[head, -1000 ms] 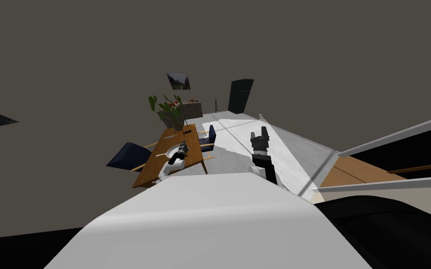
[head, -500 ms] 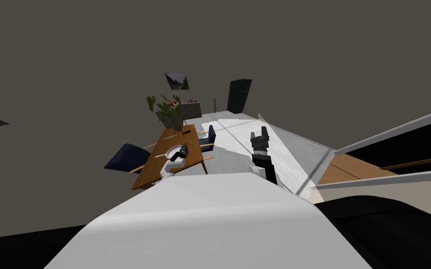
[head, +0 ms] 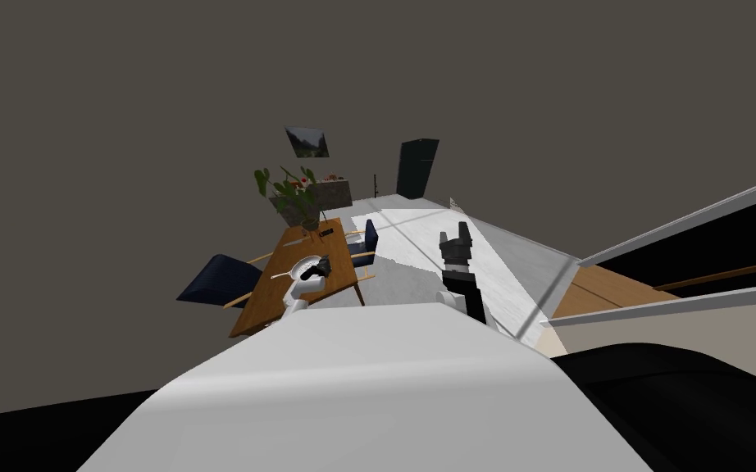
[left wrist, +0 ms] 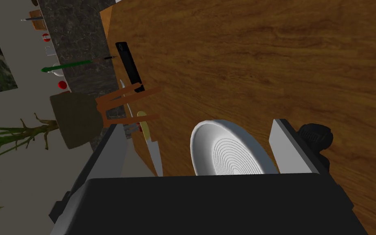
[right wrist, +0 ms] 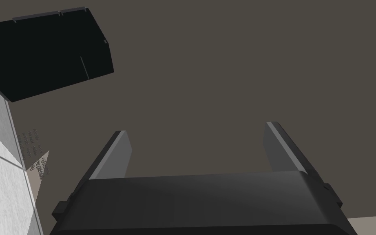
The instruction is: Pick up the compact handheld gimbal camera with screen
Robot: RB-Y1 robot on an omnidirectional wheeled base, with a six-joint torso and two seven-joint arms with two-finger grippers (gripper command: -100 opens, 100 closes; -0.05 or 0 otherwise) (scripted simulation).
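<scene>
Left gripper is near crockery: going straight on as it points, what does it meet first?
The left gripper likely meets the white dish between its open fingers; the dark camera lies beside one finger.

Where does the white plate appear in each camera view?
Head view: white plate on the wooden table, beside the left gripper.
Left wrist view: plate seen between that gripper's open fingers, on the table.
Right wrist view: the open right gripper aims away from the table.
Shared landmark: potted plant by the table's far end.
</scene>
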